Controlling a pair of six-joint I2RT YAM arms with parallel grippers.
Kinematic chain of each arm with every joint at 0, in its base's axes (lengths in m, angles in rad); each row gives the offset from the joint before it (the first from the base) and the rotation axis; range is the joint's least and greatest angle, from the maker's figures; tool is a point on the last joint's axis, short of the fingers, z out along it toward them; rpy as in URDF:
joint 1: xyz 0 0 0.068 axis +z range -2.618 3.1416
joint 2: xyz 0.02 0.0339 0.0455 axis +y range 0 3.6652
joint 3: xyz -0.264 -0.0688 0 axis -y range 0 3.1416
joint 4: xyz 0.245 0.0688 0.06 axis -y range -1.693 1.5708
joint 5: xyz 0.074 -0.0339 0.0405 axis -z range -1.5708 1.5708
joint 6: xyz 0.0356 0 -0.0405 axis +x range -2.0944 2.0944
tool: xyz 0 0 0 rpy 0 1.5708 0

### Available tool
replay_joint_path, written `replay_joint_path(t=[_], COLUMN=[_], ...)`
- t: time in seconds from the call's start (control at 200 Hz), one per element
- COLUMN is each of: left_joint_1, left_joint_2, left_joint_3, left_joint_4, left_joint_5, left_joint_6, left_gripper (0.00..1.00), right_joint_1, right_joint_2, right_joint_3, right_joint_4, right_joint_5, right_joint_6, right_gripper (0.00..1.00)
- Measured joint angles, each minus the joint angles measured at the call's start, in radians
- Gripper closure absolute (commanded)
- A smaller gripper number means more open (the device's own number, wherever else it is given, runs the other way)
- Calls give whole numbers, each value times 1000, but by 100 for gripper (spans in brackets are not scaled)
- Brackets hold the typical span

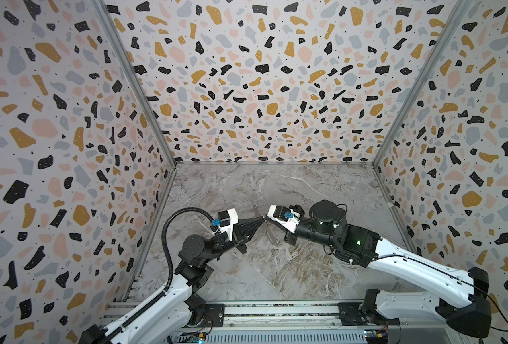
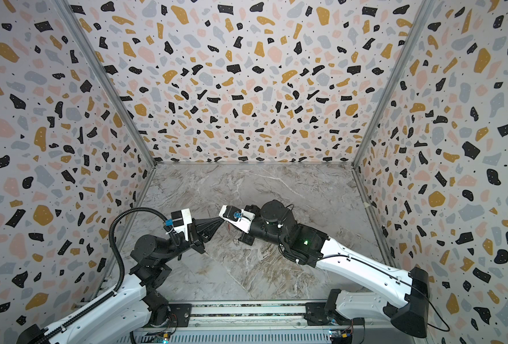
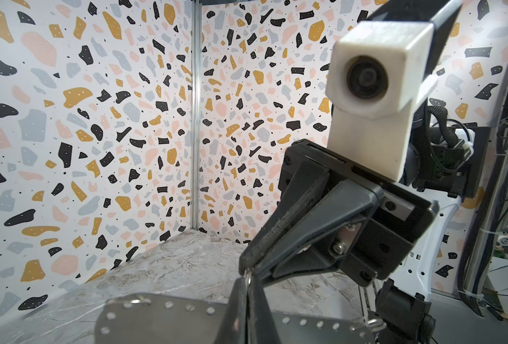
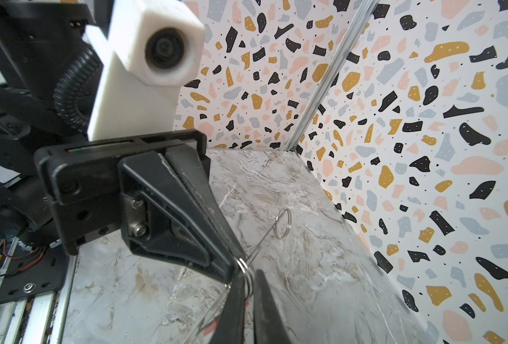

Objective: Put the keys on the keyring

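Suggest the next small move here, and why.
Probably a slight twist of the right gripper against a fixed left gripper: both sets of fingers are shut tip to tip on a small wire coil by the flat keyring, above the table. A red tag shows near them; whether it is threaded I cannot tell.

The left gripper (image 1: 259, 221) and right gripper (image 3: 244, 268) are meeting tip to tip above the middle of the marble table (image 1: 276, 277). The left arm (image 1: 169, 297) is blocking the near left and the right arm (image 1: 410, 265) the near right. The table's far half is lying bare, with patterned walls (image 1: 247, 89) closing in left, far and right.
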Motion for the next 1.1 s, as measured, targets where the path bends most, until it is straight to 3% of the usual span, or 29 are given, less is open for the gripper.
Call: replay_joint_path(t=[0.4, 0.511, 1.096], left_joint_1=[0, 1, 7], left_joint_2=[0, 0, 32], left_joint_3=[0, 0, 53], left_joint_4=[-10, -23, -100], left_joint_5=[4, 6, 80], left_joint_6=[5, 12, 75], left_gripper=[100, 100, 100], right_joint_1=[-18, -27, -125], right_joint_2=[20, 23, 24], right_joint_3=[15, 17, 55], right_joint_4=[-13, -25, -124], right_joint_5=[-29, -47, -269], right_joint_6=[3, 5, 18], right_gripper=[91, 97, 94])
